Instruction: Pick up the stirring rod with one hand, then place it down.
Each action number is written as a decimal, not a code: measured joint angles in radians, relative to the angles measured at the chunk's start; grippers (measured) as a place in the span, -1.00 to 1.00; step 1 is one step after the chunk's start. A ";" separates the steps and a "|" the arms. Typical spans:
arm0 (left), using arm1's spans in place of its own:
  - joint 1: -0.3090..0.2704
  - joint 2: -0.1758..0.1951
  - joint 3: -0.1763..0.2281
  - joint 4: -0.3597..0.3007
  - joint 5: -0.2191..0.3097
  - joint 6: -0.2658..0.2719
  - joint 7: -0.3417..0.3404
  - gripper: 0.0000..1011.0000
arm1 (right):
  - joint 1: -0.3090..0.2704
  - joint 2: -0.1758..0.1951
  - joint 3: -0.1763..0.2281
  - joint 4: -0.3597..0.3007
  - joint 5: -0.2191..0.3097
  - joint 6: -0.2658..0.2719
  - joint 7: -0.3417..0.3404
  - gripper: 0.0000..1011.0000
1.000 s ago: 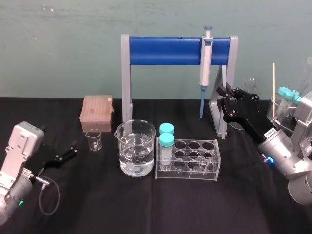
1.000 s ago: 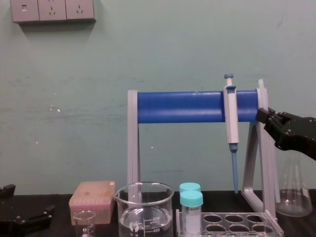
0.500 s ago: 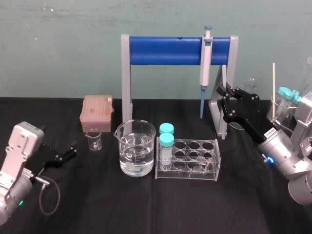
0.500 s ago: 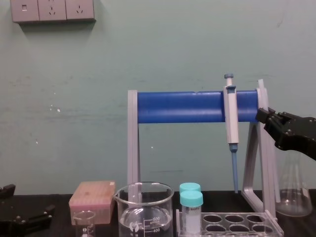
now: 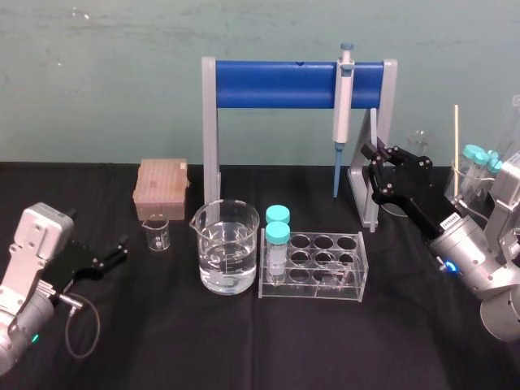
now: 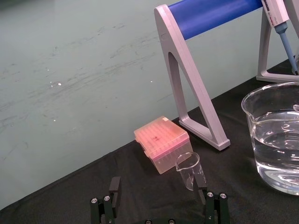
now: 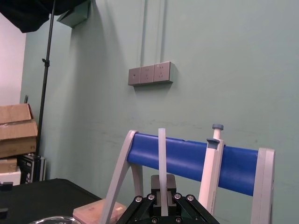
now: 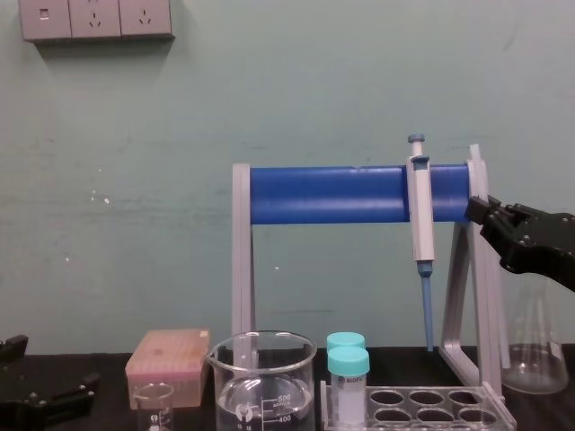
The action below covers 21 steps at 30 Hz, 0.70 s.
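Nothing is moving: the right hand (image 5: 375, 156) is staying pinched narrowly on the stirring rod (image 7: 162, 156), which is held up in the air, foot clear of the worktop (image 5: 244, 341). The lift is seemingly already done. The left hand (image 5: 119, 250) is idling, spread wide.

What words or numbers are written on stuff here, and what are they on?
"500" and "400": faint marks on the big beaker.
Print on the front capped tube: too blurred to read.
White sticker on the right arm: too small to read.
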 joint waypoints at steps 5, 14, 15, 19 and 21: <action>0.000 0.000 0.000 0.000 0.000 0.000 0.000 0.98 | 0.000 0.000 0.000 0.000 0.000 0.000 0.000 -0.87; 0.000 0.000 0.000 0.000 0.000 0.000 0.000 0.98 | 0.000 0.000 0.000 0.000 0.000 0.000 0.000 -0.87; 0.000 0.000 0.000 0.000 0.000 0.000 0.000 0.98 | 0.000 0.000 0.000 0.000 0.000 0.000 0.000 -0.87; 0.000 0.000 0.000 0.000 0.000 0.000 0.000 0.98 | 0.000 0.000 0.000 0.000 0.000 0.000 0.000 -0.87; 0.000 0.000 0.000 0.000 0.000 0.000 0.000 0.98 | 0.000 0.000 0.000 0.000 0.000 0.000 0.000 -0.87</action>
